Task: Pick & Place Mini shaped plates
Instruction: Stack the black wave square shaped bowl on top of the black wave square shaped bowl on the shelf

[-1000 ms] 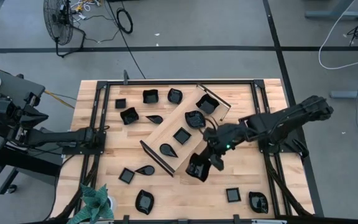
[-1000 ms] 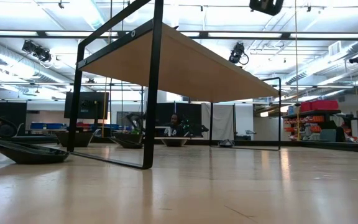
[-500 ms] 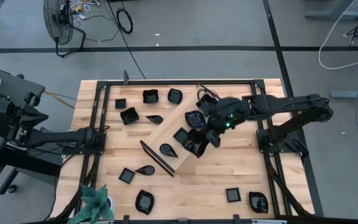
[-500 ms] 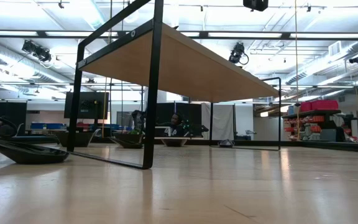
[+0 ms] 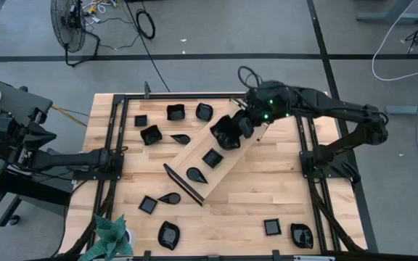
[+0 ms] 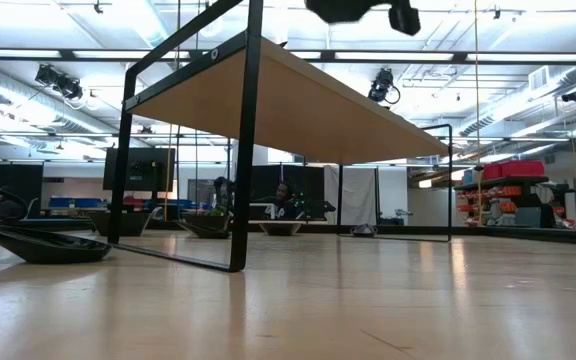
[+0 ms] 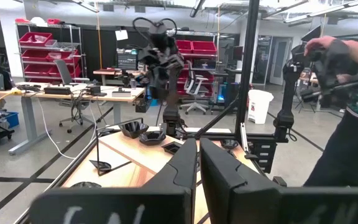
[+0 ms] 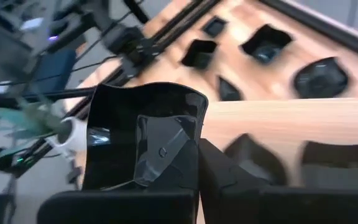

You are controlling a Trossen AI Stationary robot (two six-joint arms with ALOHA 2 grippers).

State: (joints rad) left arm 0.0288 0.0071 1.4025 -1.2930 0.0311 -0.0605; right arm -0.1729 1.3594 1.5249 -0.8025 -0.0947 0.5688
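Plate now carried from tray's near end to tray's far end, right gripper pinching its rim, hovering above dishes already there. Placement looks next. Left gripper waits at table's left edge, fingers nearly together, empty.

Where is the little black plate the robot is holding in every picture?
High view: the held plate, above the tray's upper end.
Low view: dark shape at the top edge, probably it.
Left wrist view: high up, centre-left.
Right wrist view: front and centre.
Shared landmark: the wooden tray.
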